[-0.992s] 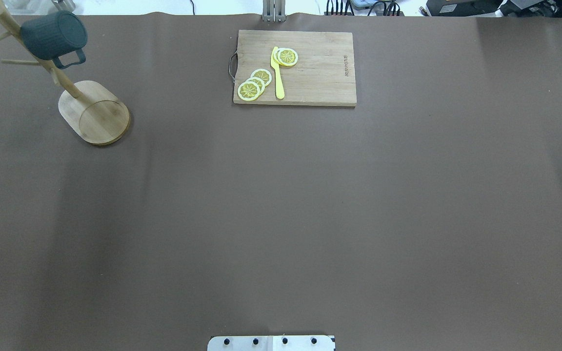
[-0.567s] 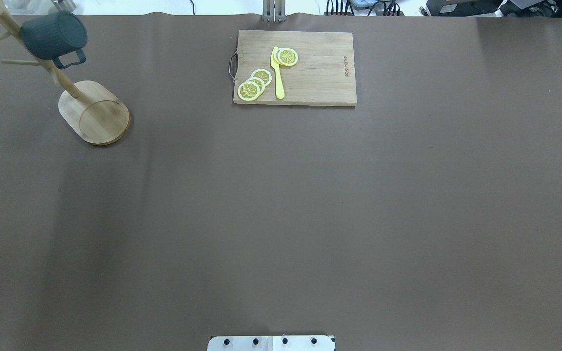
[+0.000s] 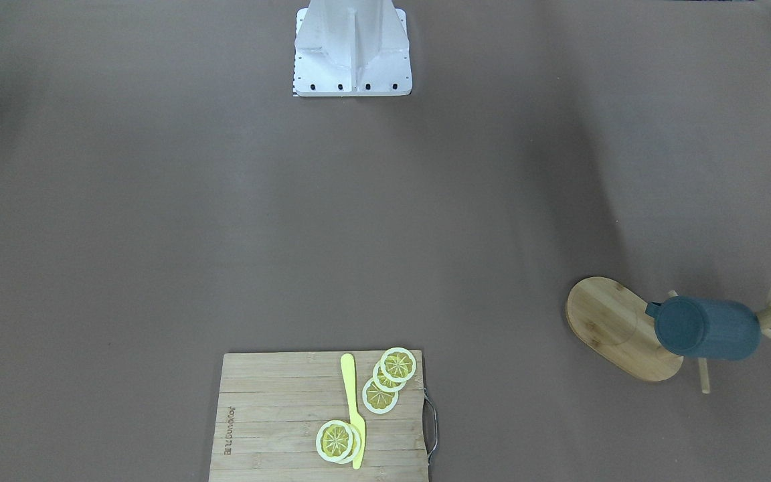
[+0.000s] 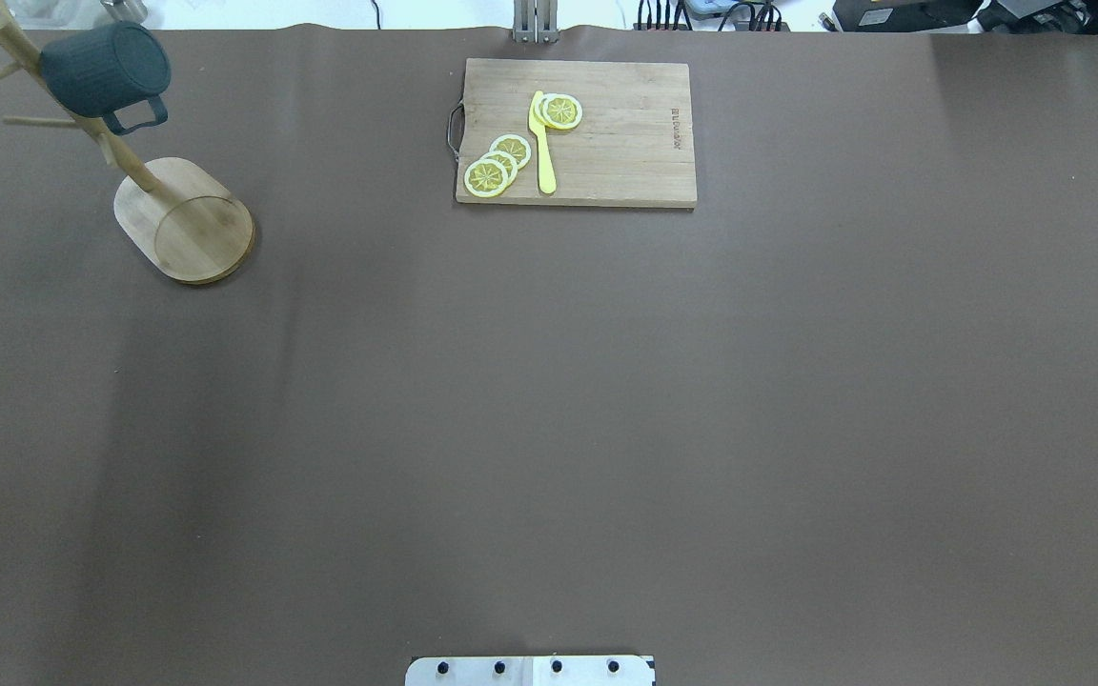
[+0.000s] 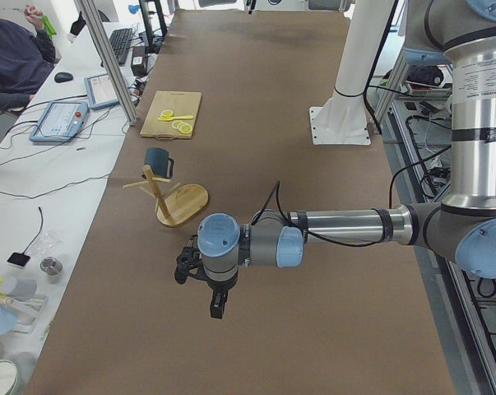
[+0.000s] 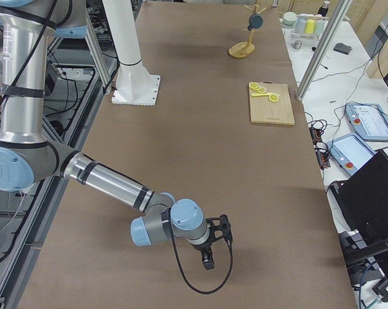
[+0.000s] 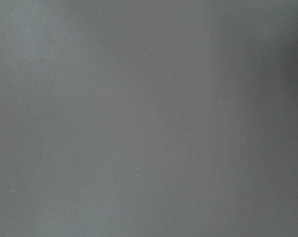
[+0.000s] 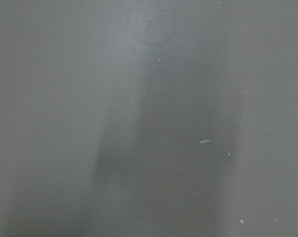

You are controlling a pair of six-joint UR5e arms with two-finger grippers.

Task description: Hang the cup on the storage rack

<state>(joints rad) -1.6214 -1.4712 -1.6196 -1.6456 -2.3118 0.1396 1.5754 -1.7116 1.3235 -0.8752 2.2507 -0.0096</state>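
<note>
A cutting board (image 4: 625, 152) with lemon slices (image 4: 487, 177) and a yellow knife (image 4: 542, 143) lies at the table's far edge, well apart from the rack (image 4: 189, 229) in my far left corner. My left gripper (image 5: 217, 306) and right gripper (image 6: 208, 261) hang over bare table (image 4: 549, 429), and I cannot tell how their jaws stand. The cup (image 4: 106, 69) hangs high on the rack on its side, long axis roughly level, dark bottom facing the board, handle underneath.
</note>
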